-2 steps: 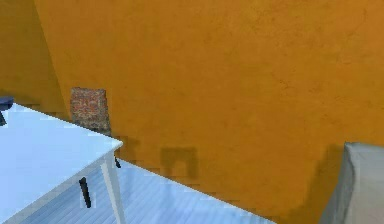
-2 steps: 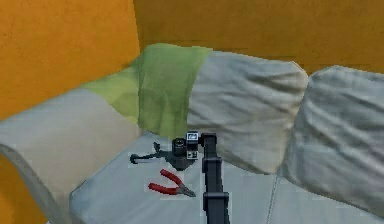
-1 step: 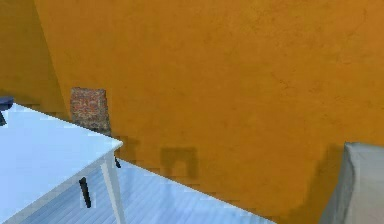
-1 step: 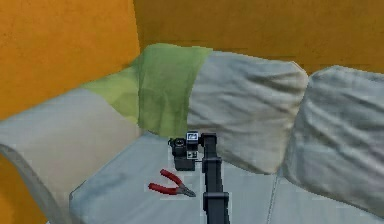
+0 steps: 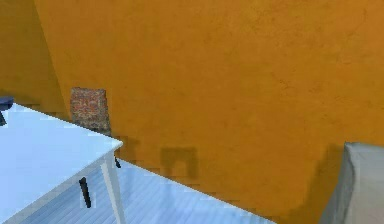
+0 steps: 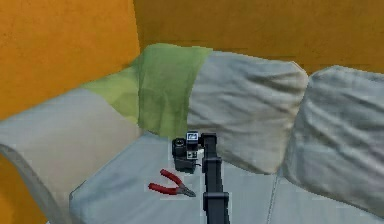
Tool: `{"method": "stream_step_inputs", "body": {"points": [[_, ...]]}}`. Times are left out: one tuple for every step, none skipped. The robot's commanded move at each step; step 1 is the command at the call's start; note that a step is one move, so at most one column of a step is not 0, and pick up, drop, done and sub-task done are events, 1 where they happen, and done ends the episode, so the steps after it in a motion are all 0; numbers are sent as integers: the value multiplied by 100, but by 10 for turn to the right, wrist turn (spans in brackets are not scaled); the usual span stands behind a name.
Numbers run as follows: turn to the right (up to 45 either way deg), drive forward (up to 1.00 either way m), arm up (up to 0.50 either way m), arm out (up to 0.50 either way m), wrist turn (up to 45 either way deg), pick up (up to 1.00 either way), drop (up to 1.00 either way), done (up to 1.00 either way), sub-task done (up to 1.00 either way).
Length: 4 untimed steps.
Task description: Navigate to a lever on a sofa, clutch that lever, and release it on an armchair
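In the forward view, a sliver of something blue shows at the left edge, above the flat top of a white rectangular table with slim white legs, with dark slanted legs of something else beyond it. Behind the table's far corner, a rust-brown, rough-textured square panel stands against the plain orange wall. A pale, striped plank floor runs across to a pale grey upholstered block at the right edge. In the arm side view, a light grey fabric sofa fills the corner of the orange-walled room, its rounded armrest at the left. A yellow-green cloth is draped over the left end of its backrest, with two plump grey back cushions to the right of it. The task's thing, a small red-handled tool with splayed grips and a dark tip, lies flat on the seat cushion, well back from the front edge. Just right of it the robot's dark square arm rises from the bottom edge, and the dark two-fingered gripper sits above the tool in the picture, with the seat behind it. How its fingers are set cannot be told, nor whether it holds anything, nor whether it touches the tool.
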Motion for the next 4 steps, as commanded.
{"method": "stream_step_inputs", "body": {"points": [[0, 0, -30, 0, 0, 0, 0, 0, 0], [0, 0, 0, 0, 0, 100, 0, 0, 0], [0, 0, 10, 0, 0, 0, 0, 0, 0], [0, 0, 42, 0, 0, 0, 0, 0, 0]]}}
